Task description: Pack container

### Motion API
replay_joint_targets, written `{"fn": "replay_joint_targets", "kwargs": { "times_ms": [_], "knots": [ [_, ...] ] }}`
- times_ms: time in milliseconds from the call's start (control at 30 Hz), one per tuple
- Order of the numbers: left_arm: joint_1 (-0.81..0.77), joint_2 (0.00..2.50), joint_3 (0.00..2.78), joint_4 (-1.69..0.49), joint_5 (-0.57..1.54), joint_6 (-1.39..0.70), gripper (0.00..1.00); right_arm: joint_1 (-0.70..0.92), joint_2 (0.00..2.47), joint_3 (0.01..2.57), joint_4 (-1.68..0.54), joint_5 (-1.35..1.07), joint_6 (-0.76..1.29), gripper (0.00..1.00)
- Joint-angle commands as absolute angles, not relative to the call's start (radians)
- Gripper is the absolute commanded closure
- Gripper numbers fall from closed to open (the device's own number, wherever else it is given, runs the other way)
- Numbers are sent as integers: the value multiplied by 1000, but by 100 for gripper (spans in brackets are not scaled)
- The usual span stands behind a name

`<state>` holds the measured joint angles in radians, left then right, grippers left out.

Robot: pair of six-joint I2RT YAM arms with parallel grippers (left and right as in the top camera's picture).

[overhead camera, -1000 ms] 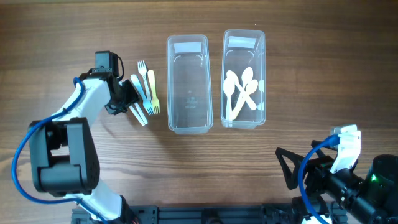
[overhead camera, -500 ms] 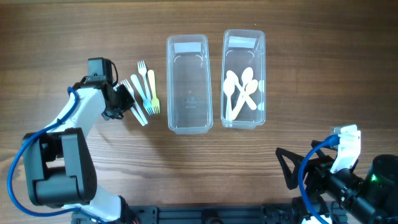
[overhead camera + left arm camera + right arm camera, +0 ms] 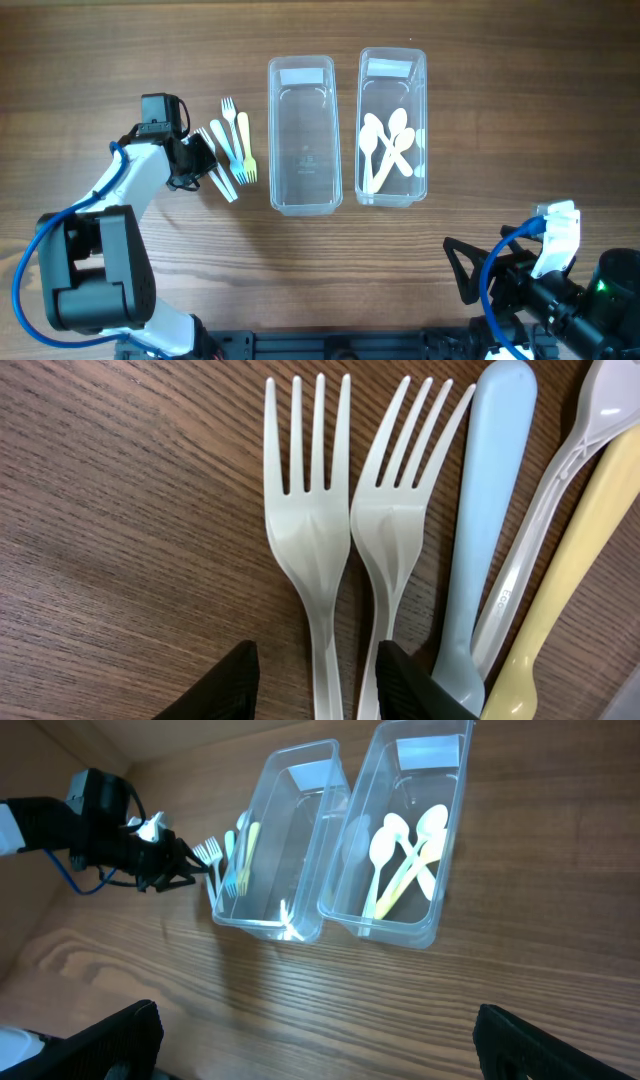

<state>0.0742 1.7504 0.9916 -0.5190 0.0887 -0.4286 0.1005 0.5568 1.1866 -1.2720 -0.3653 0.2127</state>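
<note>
Several plastic forks [image 3: 233,147] lie in a loose row left of an empty clear container [image 3: 301,190]. A second clear container [image 3: 392,192] to its right holds several white spoons [image 3: 388,145]. My left gripper [image 3: 203,158] is low over the forks and open. In the left wrist view its fingertips [image 3: 320,690] straddle the handles of two white forks [image 3: 312,535] without pinching them. A light blue handle [image 3: 488,510] and a yellow one [image 3: 575,575] lie just to the right. My right gripper [image 3: 325,1050] is wide open and empty near the front right.
Both containers stand side by side at the table's middle back, also seen from the right wrist view with the empty one [image 3: 268,915] left of the spoon one [image 3: 395,930]. The left arm [image 3: 100,830] reaches in from the left. Bare wood lies in front.
The left gripper shifted slightly left along the forks a second ago and has held still since. The right arm has not moved.
</note>
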Motion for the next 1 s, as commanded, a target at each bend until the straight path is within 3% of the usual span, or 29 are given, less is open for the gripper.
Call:
{"fn": "replay_joint_targets", "kwargs": {
  "times_ms": [0,500,767,967],
  "knots": [
    [77,1755,983,-519,100,-438,60,104,553,1189,-1271,-355,226,0],
    [75,1827,983,-475,98,-458,62,104,553,1189,-1271,-355,226,0],
    [74,1830,983,-477,51,-476,68,104,553,1189,-1271,-355,226,0],
    [23,1837,984,-489,-21,-481,64,104,553,1189,-1271,-355,226,0]
  ]
}}
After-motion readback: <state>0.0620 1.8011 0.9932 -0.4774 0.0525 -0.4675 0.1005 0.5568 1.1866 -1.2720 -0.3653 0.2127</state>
